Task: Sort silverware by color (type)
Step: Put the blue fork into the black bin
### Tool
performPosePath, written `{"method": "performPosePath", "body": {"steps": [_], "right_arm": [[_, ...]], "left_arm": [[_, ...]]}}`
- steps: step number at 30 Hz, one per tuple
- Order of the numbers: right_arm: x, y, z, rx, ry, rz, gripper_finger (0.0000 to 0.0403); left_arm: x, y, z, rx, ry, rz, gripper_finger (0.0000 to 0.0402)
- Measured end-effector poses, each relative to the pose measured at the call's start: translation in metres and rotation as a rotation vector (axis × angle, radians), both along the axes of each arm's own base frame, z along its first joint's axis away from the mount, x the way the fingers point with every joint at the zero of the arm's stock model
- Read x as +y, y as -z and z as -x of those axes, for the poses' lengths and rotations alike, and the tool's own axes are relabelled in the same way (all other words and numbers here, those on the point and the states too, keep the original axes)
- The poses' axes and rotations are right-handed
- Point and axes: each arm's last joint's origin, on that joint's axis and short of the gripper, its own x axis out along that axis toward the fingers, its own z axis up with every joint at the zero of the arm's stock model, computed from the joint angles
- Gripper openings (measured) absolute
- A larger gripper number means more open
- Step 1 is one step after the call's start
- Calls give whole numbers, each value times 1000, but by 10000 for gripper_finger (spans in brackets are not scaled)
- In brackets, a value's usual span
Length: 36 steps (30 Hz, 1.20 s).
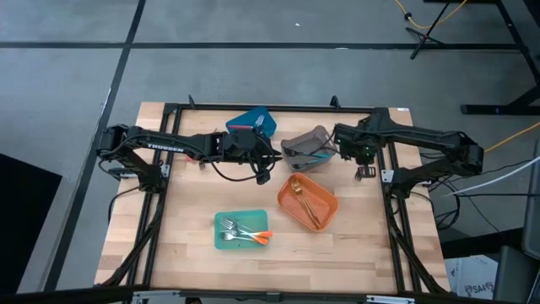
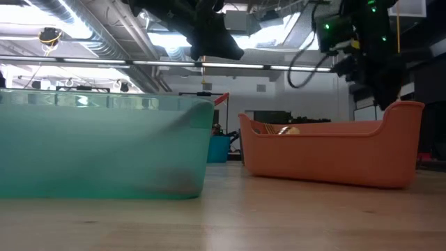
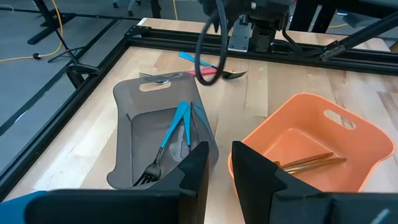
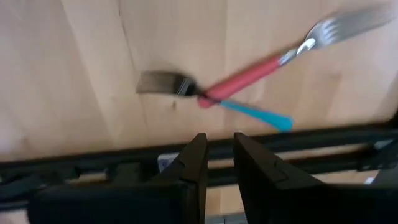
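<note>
A red-handled fork (image 4: 249,78) lies crossed over a blue-handled utensil (image 4: 255,113) on the bare wood near the table's right rail (image 1: 364,174). My right gripper (image 4: 221,140) hangs above them, pointing steeply down, open by a narrow gap with nothing in it. My left gripper (image 3: 219,149) hovers near the table's middle (image 1: 268,169), between the grey bin (image 3: 124,118) and the orange bin (image 3: 348,130), also narrowly open with nothing between its fingers. The grey bin holds blue-handled forks (image 3: 171,134). The orange bin holds gold utensils (image 3: 308,163). The teal bin (image 1: 221,241) holds orange-handled forks (image 1: 253,235).
A blue bin (image 1: 253,122) stands at the far edge, left of the grey bin (image 1: 308,145). The black frame rail (image 4: 311,134) runs close beside the crossed pair. In the low view the teal bin (image 2: 104,146) and orange bin (image 2: 327,153) fill the foreground.
</note>
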Motion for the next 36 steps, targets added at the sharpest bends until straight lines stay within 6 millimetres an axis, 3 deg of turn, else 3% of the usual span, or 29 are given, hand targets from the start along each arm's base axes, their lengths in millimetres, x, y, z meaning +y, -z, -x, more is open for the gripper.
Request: {"method": "performPosePath", "body": {"steps": [5,10,20,29,36], "right_arm": [[2,20,8,68,-16,-1,67],[0,40,12,116,-122,69,67],[4,77,22,151,-310,34,67],[0,95,27,166,-381,87,67],[-19,98,38,140,-267,37,67]], "left_arm": [[0,1,0,10,0,1,64],[0,2,1,26,0,2,64],[0,3,1,31,0,3,64],[0,3,1,31,0,2,64],[0,3,1,32,0,2,64]]}}
